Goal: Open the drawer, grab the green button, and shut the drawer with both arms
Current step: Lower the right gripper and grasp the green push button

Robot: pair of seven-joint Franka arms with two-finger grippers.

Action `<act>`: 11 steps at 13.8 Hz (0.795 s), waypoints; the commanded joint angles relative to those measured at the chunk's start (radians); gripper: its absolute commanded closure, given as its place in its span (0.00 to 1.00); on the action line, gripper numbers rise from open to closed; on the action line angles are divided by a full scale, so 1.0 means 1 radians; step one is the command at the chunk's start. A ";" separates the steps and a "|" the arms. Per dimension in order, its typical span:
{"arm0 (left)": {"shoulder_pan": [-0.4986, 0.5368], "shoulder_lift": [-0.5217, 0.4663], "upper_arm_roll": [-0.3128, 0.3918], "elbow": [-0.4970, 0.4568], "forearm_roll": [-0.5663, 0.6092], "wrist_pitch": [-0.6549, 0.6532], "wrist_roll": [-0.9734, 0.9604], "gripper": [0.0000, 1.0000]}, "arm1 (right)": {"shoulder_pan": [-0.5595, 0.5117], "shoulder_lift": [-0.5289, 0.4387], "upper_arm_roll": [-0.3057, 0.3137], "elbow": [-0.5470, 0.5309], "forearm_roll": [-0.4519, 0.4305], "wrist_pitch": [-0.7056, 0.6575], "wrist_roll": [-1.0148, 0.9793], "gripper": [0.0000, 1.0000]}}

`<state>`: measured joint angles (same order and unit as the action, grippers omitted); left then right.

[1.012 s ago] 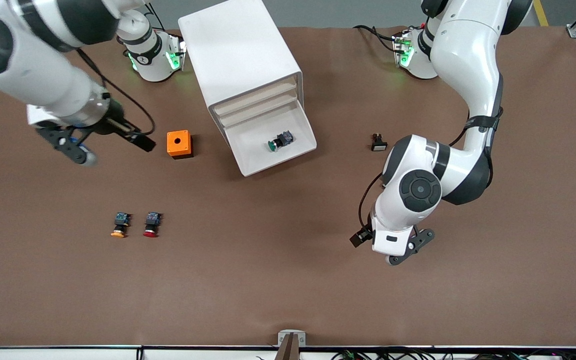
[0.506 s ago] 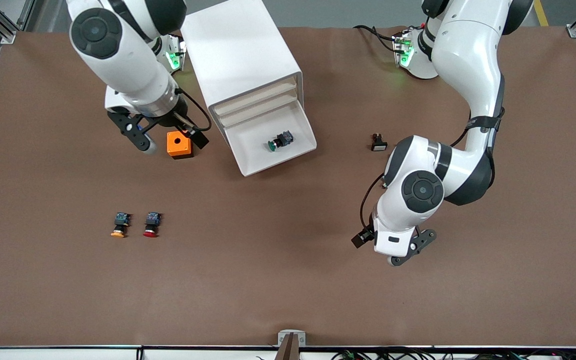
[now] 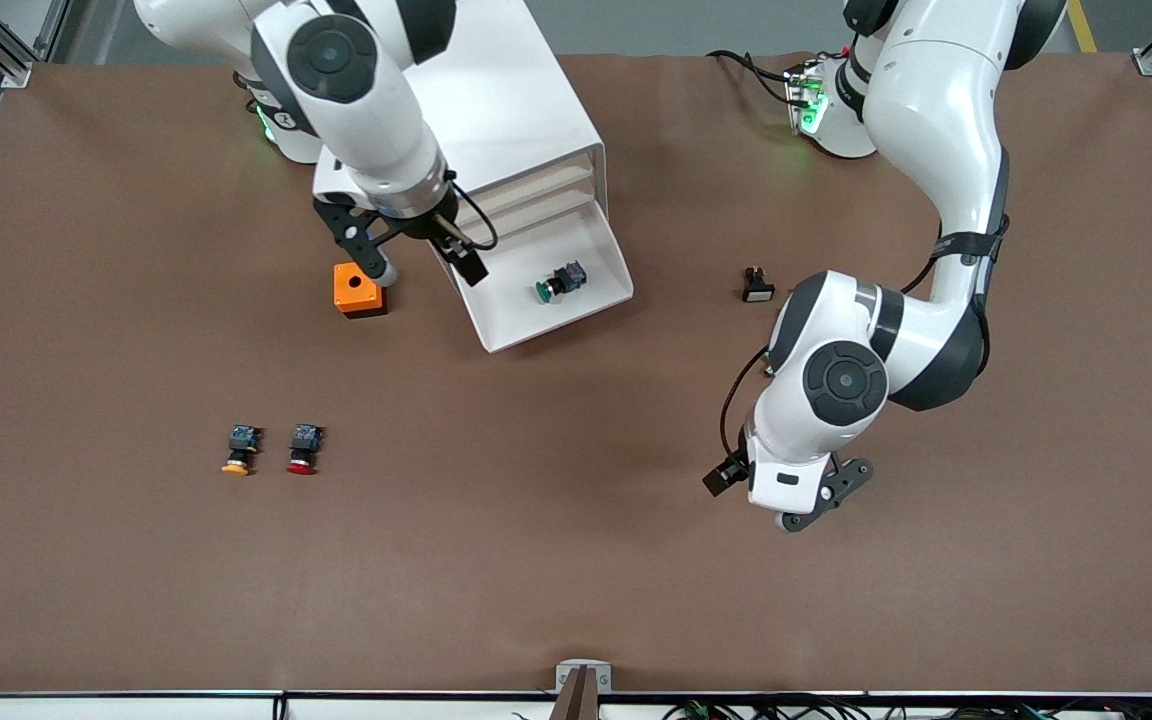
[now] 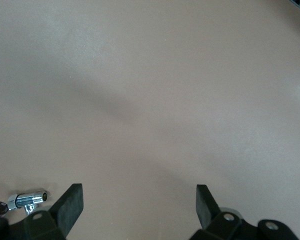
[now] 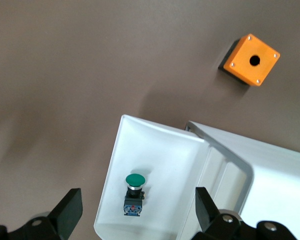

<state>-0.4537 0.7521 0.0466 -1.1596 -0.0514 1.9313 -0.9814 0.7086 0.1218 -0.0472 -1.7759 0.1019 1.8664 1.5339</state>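
Observation:
The green-capped button (image 3: 560,282) lies on its side in the open bottom drawer (image 3: 506,320) of the white cabinet (image 3: 481,110). My right gripper (image 3: 423,262) is open and empty, up in the air over the drawer's side edge, between the drawer and an orange box. In the right wrist view the button (image 5: 134,192) lies in the drawer (image 5: 155,145), between my open fingers (image 5: 70,210). My left gripper (image 3: 774,500) is open and empty over bare table toward the left arm's end; its wrist view shows wide-apart fingers (image 4: 72,202) over brown mat.
An orange box with a round hole (image 3: 358,288) stands beside the drawer, also in the right wrist view (image 5: 251,60). An orange-capped button (image 3: 238,450) and a red-capped button (image 3: 303,450) lie nearer the front camera. A small black-and-white switch (image 3: 757,285) lies near the left arm.
My right arm has swung from the right arm's end of the table across the orange box to the drawer's edge. The left arm has barely moved.

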 commanded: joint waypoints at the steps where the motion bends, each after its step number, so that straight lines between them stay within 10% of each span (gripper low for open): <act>1: -0.002 -0.031 0.003 -0.034 0.022 0.008 0.004 0.01 | 0.043 0.028 -0.013 0.001 0.002 0.019 0.060 0.00; 11: -0.003 -0.031 0.001 -0.038 0.022 0.008 0.004 0.01 | 0.149 0.130 -0.014 0.003 -0.037 0.140 0.252 0.00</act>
<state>-0.4539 0.7521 0.0465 -1.1611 -0.0514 1.9312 -0.9814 0.8277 0.2333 -0.0487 -1.7767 0.0843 1.9886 1.7386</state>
